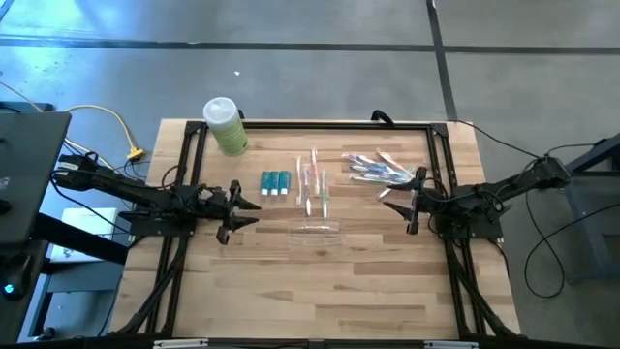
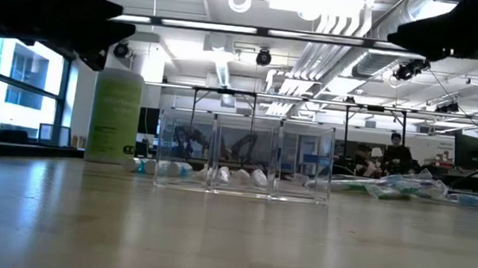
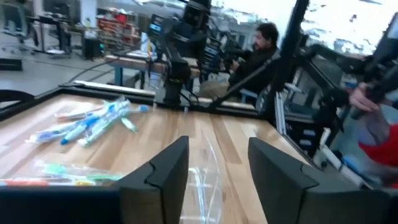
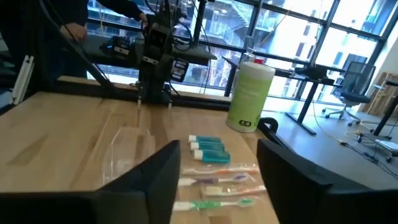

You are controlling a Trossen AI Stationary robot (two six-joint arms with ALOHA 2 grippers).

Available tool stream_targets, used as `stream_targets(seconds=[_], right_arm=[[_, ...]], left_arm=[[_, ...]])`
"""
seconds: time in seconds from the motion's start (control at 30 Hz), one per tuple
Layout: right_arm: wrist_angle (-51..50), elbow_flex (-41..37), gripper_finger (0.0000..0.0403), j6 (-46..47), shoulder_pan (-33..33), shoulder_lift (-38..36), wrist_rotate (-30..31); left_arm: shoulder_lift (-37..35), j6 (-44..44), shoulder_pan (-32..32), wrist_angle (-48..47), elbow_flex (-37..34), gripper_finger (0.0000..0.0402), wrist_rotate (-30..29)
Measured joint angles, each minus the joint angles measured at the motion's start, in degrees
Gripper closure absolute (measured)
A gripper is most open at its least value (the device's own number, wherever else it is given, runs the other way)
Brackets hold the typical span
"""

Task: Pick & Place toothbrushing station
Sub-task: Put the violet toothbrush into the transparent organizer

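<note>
Clear organizer (image 1: pixel 317 231), mid-tabletop, long axis running left to right, empty. Left gripper (image 1: pixel 244 210) and right gripper (image 1: pixel 395 202) flanked it, both with fingers spread, holding nothing. Beyond lay four toothbrushes (image 1: pixel 312 182), nearly midway between the grippers; toothpaste tubes (image 1: pixel 275 182) nearer the left gripper; wrapped brushes (image 1: pixel 378 168) nearer the right; green bottle (image 1: pixel 225 126) at the far-left corner.

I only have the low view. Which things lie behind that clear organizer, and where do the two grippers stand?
Observer: Three teal toothpaste tubes lie beyond the clear organizer, left of loose toothbrushes.
Operator: And that pile on the right?
Observer: Wrapped toothbrushes, near the table's far right corner.
Operator: The grippers?
Observer: The left gripper hangs open left of the organizer, the right gripper open to its right; neither holds anything.
</note>
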Motion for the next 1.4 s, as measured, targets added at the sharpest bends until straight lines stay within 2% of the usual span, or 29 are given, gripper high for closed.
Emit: stream_targets(seconds=[0.13, 0.3, 0.47, 0.57, 0.73, 0.9, 1.03, 1.17, 1.4], right_arm=[[0.02, 3.76, 0.0170, 0.43, 0.00, 2.98, -0.02], [-3.95, 9.12, 0.0172, -2.09, 0.02, 4.19, 0.28], [-24.48, 19.23, 0.0178, 5.45, -0.88, 9.99, 8.48], [-36.97, 24.59, 0.0178, 12.86, -3.47, 14.94, 9.96], [-51.83, 31.46, 0.0179, 32.68, -12.07, 21.69, 7.17], [-59.53, 33.10, 0.0179, 36.12, -23.04, 26.25, -3.00], [-67.18, 33.08, 0.0179, 42.70, -32.25, 30.23, -12.04], [-72.54, 33.08, 0.0179, 43.11, -38.23, 33.65, -12.11], [-75.50, 33.08, 0.0179, 38.35, -43.22, 38.68, -14.58]], left_arm=[[1.93, -0.09, 0.00, 1.77, 0.01, 0.0232, -0.16], [2.65, -0.11, 0.00, 1.99, 0.01, 0.0231, -0.16], [2.71, -0.29, 0.00, 1.96, 0.01, 0.0231, -0.16], [2.71, -1.02, 0.00, 1.96, 0.00, 0.0231, -0.16], [2.71, -3.48, 0.00, 1.98, 0.01, 0.0231, -0.44], [2.83, -5.20, -0.02, 1.96, 0.01, 0.0231, -1.27], [4.31, -9.09, -0.04, 1.84, 0.01, 0.0231, -0.84], [7.04, -10.72, -0.04, 1.83, 0.01, 0.0231, -0.84], [11.28, -10.82, -0.04, 2.01, 0.00, 0.0231, -1.55]])
